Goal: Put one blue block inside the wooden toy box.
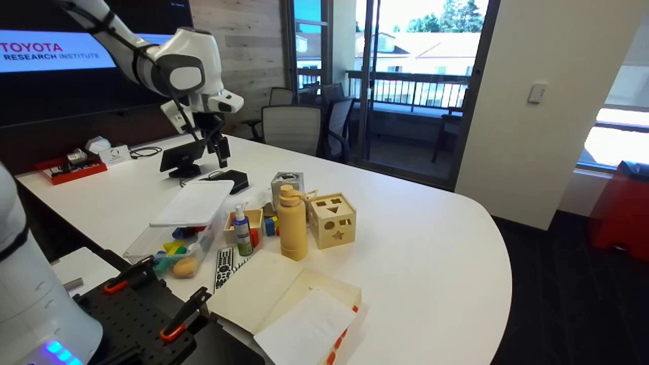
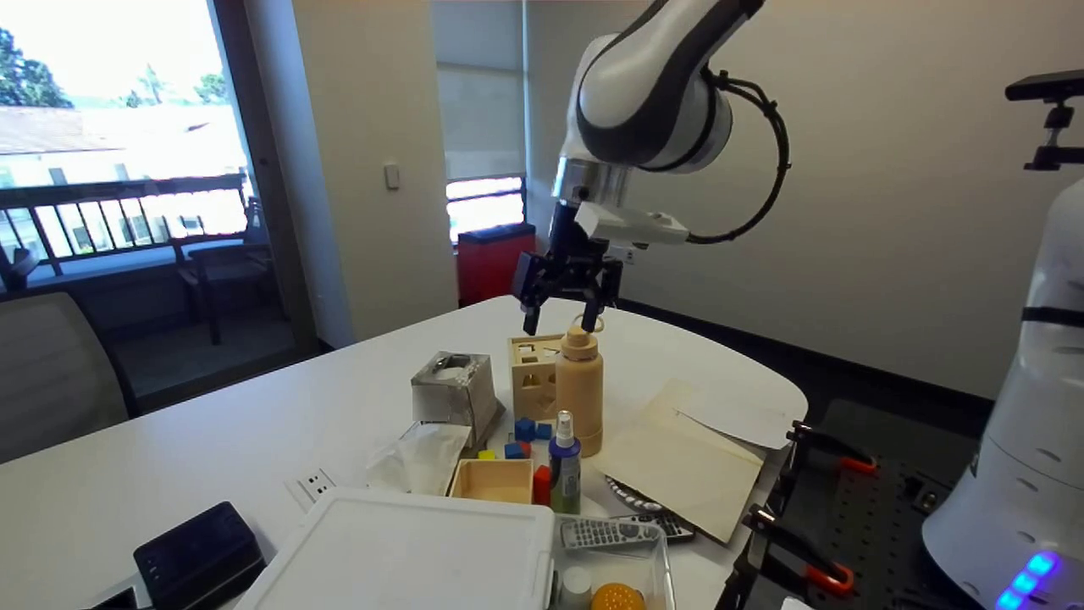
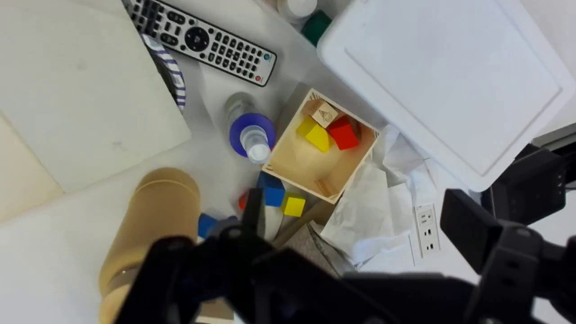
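The wooden toy box, a pale cube with shape holes, stands on the table in both exterior views [image 1: 332, 220] [image 2: 533, 385]; only an edge of what appears to be it shows at the bottom of the wrist view. Several blue blocks lie between it and a small open wooden tray; one shows in an exterior view [image 1: 270, 227], others in an exterior view [image 2: 525, 429], and one beside the tray in the wrist view [image 3: 272, 191]. My gripper [image 2: 560, 326] is high above the table, open, with nothing between its fingers, which stand wide apart in the wrist view [image 3: 355, 202].
A tan bottle [image 2: 580, 394] stands close by the toy box. A tissue box [image 2: 457, 390], a spray bottle [image 2: 565, 470] and the small wooden tray [image 3: 292, 180] with red, yellow and plain blocks are near. A plastic bin with a white lid [image 2: 406, 551], a remote and an open folder [image 1: 284, 294] surround them.
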Tool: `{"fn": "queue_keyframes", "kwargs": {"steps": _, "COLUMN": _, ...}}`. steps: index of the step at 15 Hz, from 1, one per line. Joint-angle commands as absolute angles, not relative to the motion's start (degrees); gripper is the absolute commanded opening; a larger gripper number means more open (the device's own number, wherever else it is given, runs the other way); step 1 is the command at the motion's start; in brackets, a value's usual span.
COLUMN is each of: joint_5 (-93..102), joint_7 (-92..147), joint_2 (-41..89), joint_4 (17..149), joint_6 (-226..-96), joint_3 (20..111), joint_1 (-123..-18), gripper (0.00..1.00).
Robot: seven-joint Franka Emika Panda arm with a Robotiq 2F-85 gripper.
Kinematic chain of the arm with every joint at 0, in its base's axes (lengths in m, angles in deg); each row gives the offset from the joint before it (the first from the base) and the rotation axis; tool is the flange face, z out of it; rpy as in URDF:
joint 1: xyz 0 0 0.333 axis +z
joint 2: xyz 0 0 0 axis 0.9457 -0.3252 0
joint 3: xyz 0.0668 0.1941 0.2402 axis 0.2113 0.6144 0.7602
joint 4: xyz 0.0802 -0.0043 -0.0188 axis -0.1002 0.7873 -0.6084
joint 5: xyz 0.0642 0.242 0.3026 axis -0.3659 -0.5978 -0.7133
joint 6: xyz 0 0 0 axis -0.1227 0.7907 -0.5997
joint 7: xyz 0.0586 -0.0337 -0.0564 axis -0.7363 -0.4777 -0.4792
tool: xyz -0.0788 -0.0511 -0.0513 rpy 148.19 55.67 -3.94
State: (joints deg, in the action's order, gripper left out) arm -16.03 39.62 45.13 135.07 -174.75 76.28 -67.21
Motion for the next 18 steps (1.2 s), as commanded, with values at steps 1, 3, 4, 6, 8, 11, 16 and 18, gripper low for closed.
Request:
{"fn": "queue_keyframes", "kwargs": {"steps": 1, "joint_5": -7.3, "joint_7": 50.2, "joint_2": 35.3, "joint_4": 134.8, "joint_6": -189.9, "joint_3": 77.6, "joint_1": -66.2, "gripper": 1.00}}
{"fn": "queue_keyframes", "kwargs": {"steps": 3, "joint_5": 4.4, "joint_7": 59.6, "joint_2": 30.4, "joint_4": 134.3, "joint_6": -196.6, "joint_3": 74.1, "joint_1": -64.7, "gripper": 1.00}}
{"fn": "queue_keyframes", "kwargs": {"steps": 4, "joint_5": 9.9, "joint_7": 64.2, "joint_2": 28.1, "joint_4": 133.0, "joint_6": -197.6, "joint_3": 69.6, "joint_1": -61.4, "gripper": 1.00}}
{"fn": "queue_keyframes", "kwargs": {"steps": 6, "joint_5": 20.8, "joint_7": 73.8, "joint_2": 23.0, "joint_4": 129.0, "joint_6": -198.8, "joint_3": 61.8, "joint_1": -56.0, "gripper": 1.00}}
{"fn": "queue_keyframes", "kwargs": {"steps": 8, "joint_5": 24.1, "joint_7": 78.8, "joint_2": 18.5, "joint_4": 124.9, "joint_6": -198.3, "joint_3": 57.1, "joint_1": -51.8, "gripper": 1.00}}
{"fn": "queue_keyframes", "kwargs": {"steps": 11, "joint_5": 22.8, "joint_7": 81.4, "joint_2": 13.7, "joint_4": 120.3, "joint_6": -197.5, "joint_3": 56.1, "joint_1": -49.5, "gripper": 1.00}}
{"fn": "queue_keyframes", "kwargs": {"steps": 16, "joint_5": 15.8, "joint_7": 79.5, "joint_2": 7.4, "joint_4": 114.1, "joint_6": -195.9, "joint_3": 56.5, "joint_1": -47.7, "gripper": 1.00}}
{"fn": "queue_keyframes", "kwargs": {"steps": 18, "joint_5": 12.1, "joint_7": 78.5, "joint_2": 5.3, "joint_4": 112.0, "joint_6": -195.3, "joint_3": 56.9, "joint_1": -48.0, "gripper": 1.00}}
